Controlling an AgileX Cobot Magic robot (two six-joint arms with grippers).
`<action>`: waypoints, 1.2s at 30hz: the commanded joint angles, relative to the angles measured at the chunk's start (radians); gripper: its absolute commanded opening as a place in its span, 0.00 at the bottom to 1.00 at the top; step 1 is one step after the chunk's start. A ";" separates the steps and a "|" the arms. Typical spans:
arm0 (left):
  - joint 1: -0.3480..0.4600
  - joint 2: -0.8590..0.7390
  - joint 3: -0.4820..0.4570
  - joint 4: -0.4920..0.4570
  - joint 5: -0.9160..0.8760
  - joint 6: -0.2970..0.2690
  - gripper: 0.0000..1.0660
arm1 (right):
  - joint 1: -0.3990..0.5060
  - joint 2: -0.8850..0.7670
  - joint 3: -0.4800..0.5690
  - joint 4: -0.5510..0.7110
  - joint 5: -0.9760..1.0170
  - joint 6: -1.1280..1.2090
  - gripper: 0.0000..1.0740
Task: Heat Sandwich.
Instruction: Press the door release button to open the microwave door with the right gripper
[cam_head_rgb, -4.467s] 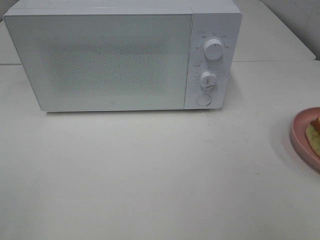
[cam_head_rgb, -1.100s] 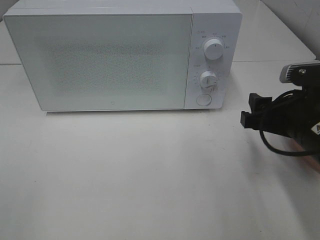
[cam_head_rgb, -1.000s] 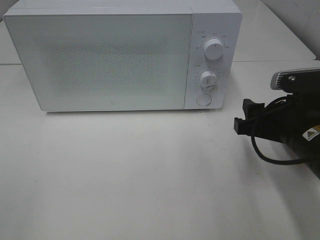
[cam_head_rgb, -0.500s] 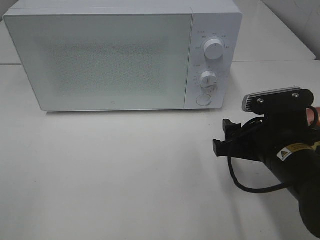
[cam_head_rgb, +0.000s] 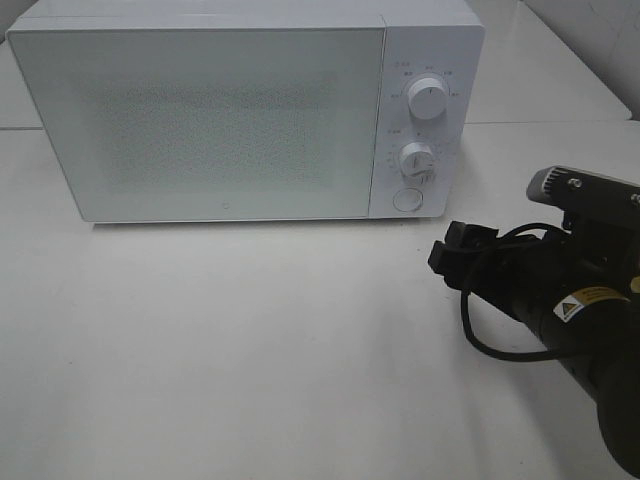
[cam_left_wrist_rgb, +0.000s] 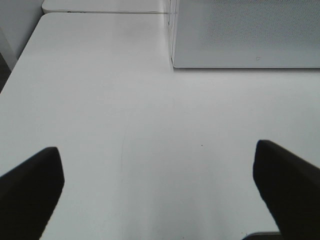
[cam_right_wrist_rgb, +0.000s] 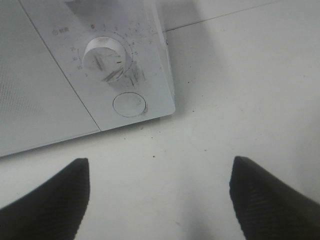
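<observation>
Two grippers, both spread wide, nothing held: right gripper (cam_right_wrist_rgb: 160, 165), left gripper (cam_left_wrist_rgb: 156, 149). Just ahead of right gripper I saw microwave (cam_right_wrist_rgb: 45, 105), round button (cam_right_wrist_rgb: 129, 105) near, untouched. Microwave door corner lay ahead of left gripper. Could not tell where sandwich sat.

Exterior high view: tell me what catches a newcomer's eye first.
The big white microwave, door shut, fills the back of the table. The black right arm juts in from the right edge, its end effector open and aimed roughly toward the round button below the two knobs.
</observation>
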 joint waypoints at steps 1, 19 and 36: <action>0.002 -0.026 0.000 -0.001 0.001 -0.006 0.92 | 0.002 -0.003 -0.007 0.002 -0.017 0.165 0.70; 0.002 -0.026 0.000 -0.001 0.001 -0.006 0.92 | 0.002 -0.003 -0.007 -0.003 0.010 1.090 0.58; 0.002 -0.026 0.000 -0.001 0.001 -0.006 0.92 | 0.001 -0.002 -0.008 -0.024 0.110 1.203 0.00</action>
